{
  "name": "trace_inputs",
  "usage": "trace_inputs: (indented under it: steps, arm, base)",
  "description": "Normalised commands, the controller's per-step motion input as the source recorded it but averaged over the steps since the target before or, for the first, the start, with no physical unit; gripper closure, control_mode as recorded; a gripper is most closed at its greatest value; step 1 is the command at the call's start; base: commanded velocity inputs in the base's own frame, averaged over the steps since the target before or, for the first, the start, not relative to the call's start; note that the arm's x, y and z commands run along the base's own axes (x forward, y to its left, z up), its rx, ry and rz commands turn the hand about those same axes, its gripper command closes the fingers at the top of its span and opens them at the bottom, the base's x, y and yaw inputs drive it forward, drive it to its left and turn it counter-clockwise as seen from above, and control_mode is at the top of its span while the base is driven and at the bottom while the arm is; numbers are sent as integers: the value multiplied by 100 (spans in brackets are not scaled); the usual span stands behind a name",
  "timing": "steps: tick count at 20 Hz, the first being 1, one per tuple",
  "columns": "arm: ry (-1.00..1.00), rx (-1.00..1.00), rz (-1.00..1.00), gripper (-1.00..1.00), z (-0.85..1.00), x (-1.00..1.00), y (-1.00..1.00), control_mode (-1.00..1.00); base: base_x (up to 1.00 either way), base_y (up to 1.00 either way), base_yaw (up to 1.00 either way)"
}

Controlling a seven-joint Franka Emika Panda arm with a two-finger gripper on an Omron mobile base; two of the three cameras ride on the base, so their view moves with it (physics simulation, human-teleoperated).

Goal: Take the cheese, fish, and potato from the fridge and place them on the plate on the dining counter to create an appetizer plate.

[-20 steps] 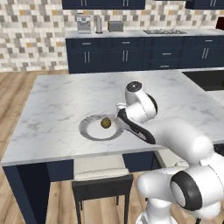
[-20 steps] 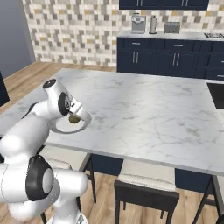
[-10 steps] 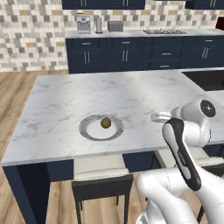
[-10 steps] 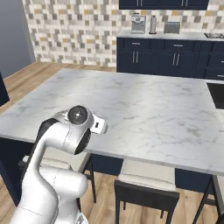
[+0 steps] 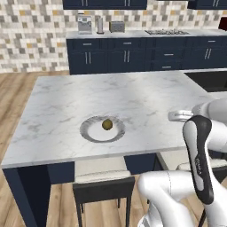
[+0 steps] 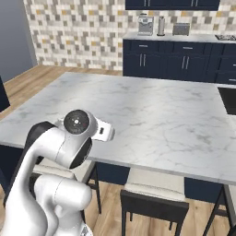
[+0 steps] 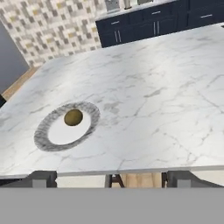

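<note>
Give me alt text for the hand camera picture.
A potato sits on a round grey-rimmed plate at the left of a white marble dining counter. Navy cabinets line the tiled far wall.

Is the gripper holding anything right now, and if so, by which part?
Nothing. The gripper is open and empty, back from the counter edge; the potato lies on the plate.

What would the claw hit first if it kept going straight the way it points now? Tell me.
Probably the dining counter: the open claw looks across and slightly down over its bare marble top. The plate with the potato lies off to one side of that line. Depth is uncertain.
</note>
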Motion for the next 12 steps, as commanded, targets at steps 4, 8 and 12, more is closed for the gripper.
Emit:
trace_inputs:
  steps: [4, 8, 12]
  arm:
    - [6, -6, 0, -100, 30, -37, 0, -100]
    - [0, -4, 0, -100, 4, -18, 3, 100]
    - [0, 0, 0, -100, 0, 0, 0, 100]
  base:
    - [0, 0, 0]
    - [-31, 0, -1]
    - [-98, 4, 18]
